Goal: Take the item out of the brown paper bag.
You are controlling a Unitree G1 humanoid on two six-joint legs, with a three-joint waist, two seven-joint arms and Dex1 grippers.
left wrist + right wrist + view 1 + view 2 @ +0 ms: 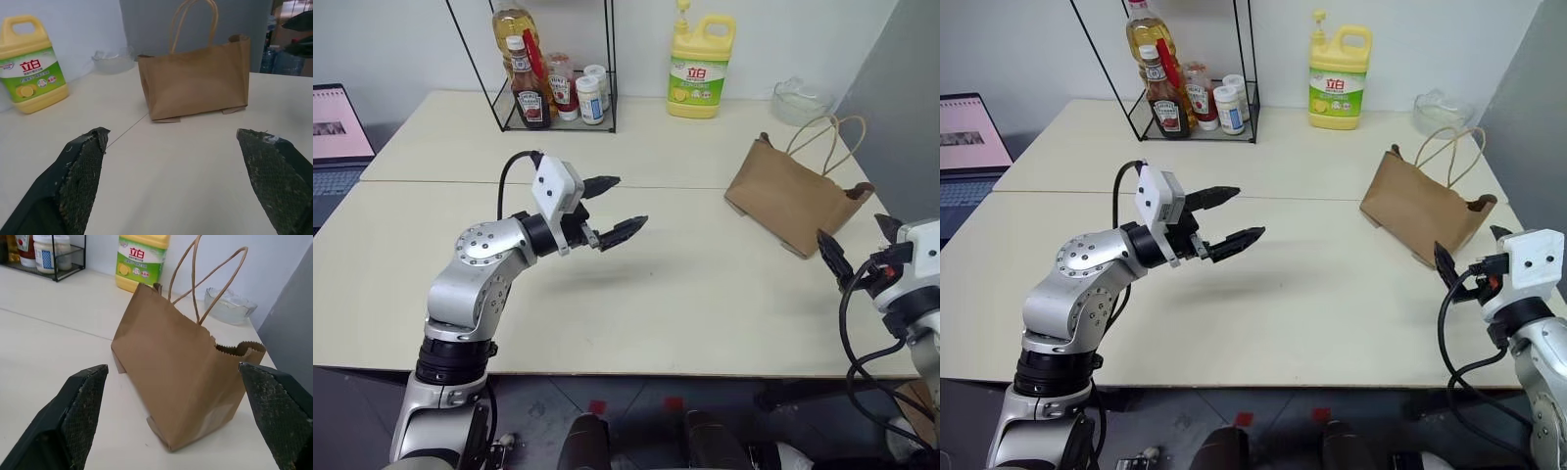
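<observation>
The brown paper bag (pixel 790 201) is standing upright at the table's (pixel 685 284) far right, presumably concealing the item, while the left gripper (pixel 613 208) and right gripper (pixel 1469 257) are hovering apart from it, jaws spread wide and empty, apparently readying a two-handed approach.

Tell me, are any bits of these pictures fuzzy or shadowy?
In both wrist views the black fingers up close look soft and fuzzy, while the brown paper bag stays sharp. In the left eye view the left gripper casts a faint shadow on the table.
</observation>
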